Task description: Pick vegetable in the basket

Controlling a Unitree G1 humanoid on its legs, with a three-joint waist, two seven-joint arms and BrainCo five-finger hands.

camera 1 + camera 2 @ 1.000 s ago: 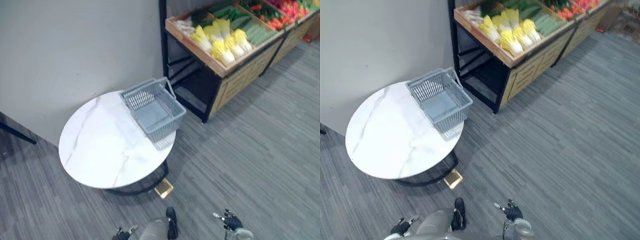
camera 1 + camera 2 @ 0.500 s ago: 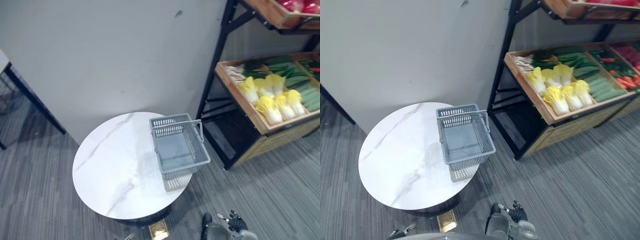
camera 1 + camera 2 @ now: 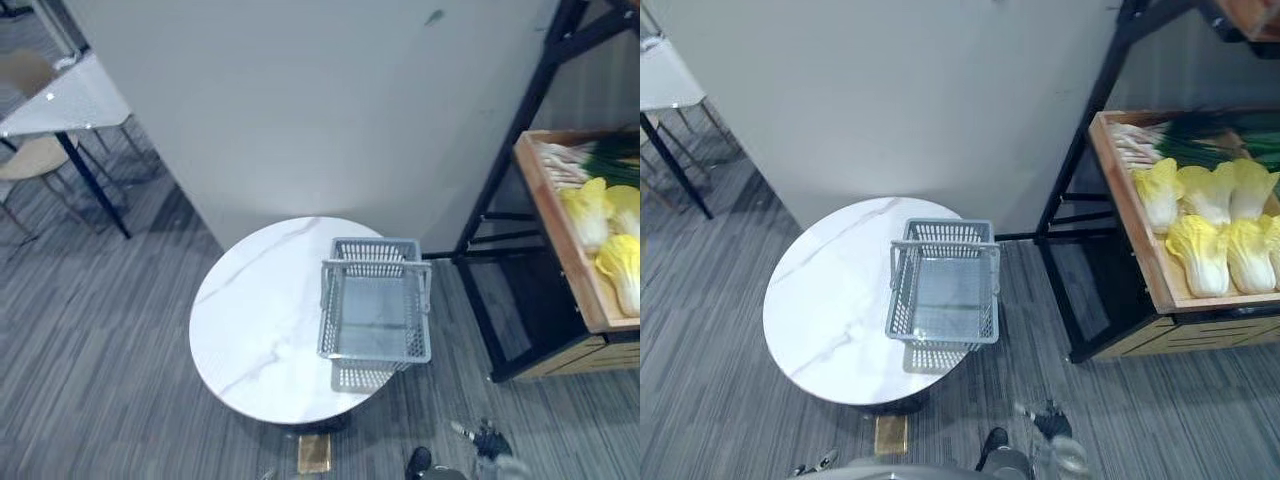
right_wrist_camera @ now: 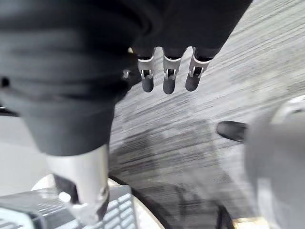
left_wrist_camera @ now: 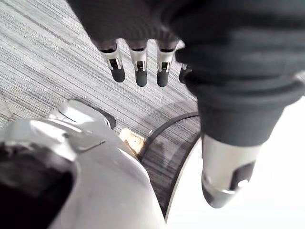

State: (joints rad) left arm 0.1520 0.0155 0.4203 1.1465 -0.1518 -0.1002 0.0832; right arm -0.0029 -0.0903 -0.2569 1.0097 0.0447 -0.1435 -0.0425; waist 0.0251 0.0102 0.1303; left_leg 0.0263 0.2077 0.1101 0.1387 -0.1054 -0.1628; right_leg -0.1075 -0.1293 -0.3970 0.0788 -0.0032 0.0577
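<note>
Both left hand (image 5: 141,64) and right hand (image 4: 170,71) hang relaxed, well apart from cabbages (image 3: 1205,250).

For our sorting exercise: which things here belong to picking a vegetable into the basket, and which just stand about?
Job: grey plastic slatted basket; yellow leafy cabbages; green spring onions; open right hand; open left hand.
Bystanders: round white marble table; white square table; beige chair.

A grocery shop — a wooden produce rack (image 3: 1130,215) holds Chinese cabbages (image 3: 1200,255) and spring onions (image 3: 1160,148), and a grey shopping basket (image 3: 902,300) sits at the right edge of a round table (image 3: 830,300).
</note>
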